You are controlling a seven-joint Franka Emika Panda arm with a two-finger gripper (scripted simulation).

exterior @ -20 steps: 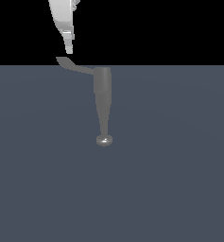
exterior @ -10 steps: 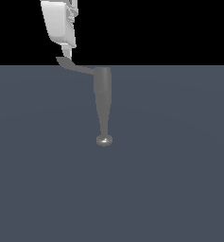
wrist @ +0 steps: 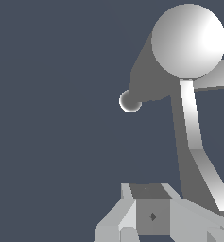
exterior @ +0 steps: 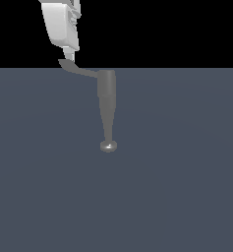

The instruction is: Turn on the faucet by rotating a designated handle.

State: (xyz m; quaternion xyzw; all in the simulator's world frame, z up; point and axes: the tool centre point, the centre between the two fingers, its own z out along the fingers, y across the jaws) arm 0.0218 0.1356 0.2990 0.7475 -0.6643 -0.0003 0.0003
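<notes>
Faucet (exterior: 107,106) upright on counter (exterior: 177,187), lever (exterior: 73,68) sticking out toward exterior view's left. Claw (exterior: 69,57) poised just above lever's paddle tip (contact unclear). Finger spread: cannot tell. Approach looks done; turning of lever apparently left.

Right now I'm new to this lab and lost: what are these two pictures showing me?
Both are simulator renders of one robot arm. The exterior view shows the white gripper coming down onto the paddle tip of the handle, a thin lever branching from the grey faucet, which tapers to a shiny knob. The wrist view comes from a camera on the arm itself, looking past the gripper at the faucet and its handle. Nothing is visibly grasped; whether the gripper is open is unclear.
</notes>
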